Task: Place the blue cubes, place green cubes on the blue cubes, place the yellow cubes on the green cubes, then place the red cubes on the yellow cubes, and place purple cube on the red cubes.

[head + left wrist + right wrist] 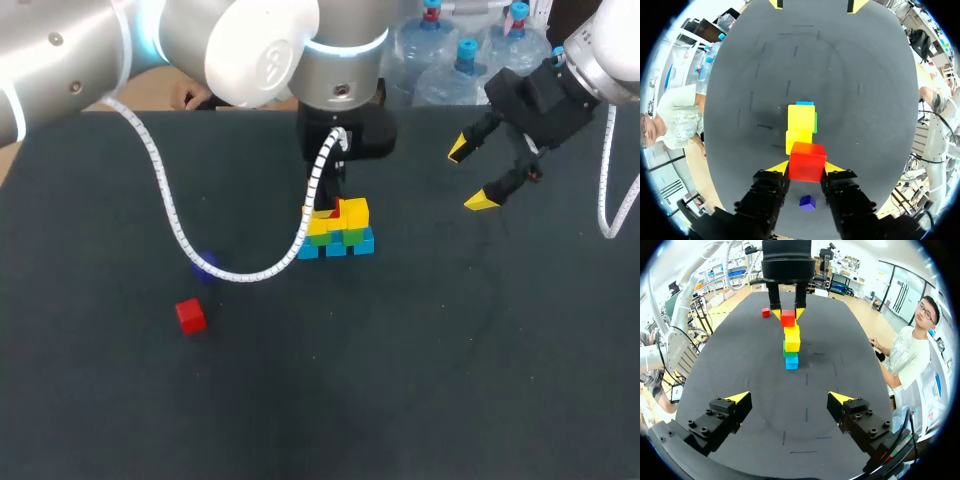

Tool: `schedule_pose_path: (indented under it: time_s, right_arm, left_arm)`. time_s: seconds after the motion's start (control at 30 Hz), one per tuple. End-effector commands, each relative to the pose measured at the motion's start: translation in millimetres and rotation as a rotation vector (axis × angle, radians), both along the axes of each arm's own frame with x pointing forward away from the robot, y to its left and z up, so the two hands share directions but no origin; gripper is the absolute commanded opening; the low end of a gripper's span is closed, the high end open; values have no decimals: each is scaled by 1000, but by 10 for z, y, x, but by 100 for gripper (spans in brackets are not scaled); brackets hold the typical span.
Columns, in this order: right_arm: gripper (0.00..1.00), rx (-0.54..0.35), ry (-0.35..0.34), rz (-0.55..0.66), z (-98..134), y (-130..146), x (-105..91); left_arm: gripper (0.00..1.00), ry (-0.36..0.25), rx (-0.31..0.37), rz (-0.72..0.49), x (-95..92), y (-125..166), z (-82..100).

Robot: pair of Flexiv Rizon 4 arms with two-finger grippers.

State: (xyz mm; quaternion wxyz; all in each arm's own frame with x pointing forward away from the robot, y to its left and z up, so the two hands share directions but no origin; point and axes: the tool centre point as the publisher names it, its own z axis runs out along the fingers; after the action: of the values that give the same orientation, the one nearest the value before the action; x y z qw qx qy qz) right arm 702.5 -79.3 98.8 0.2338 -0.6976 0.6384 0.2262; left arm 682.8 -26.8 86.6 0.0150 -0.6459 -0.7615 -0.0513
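On the dark table stands a small stack (338, 232): blue cubes (336, 248) at the bottom, green cubes (350, 236) on them, and yellow cubes (355, 213) above. My left gripper (806, 168) is shut on a red cube (807, 159) at the top of the yellow cubes (801, 119); whether it rests on them I cannot tell. A second red cube (191, 316) lies loose at the front left. The purple cube (205, 266) sits behind the arm's cable. Far right of the stack, my right gripper (470, 176) hangs open and empty, with the stack (791, 346) ahead of it.
The left arm's white coiled cable (170, 215) sags over the table between the stack and the purple cube. Bare table spreads across the front and right.
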Motion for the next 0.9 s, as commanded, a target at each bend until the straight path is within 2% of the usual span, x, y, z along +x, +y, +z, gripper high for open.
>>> schedule_pose_path:
  time_s: [0.03, 0.9]
  right_arm:
    - [100, 1, -1, 1, -1, 0, -1]
    - [100, 1, -1, 1, -1, 0, -1]
  left_arm:
    - [0, 8, 1, -1, 30, -2, 0]
    - [0, 6, -7, -4, 85, 28, -39]
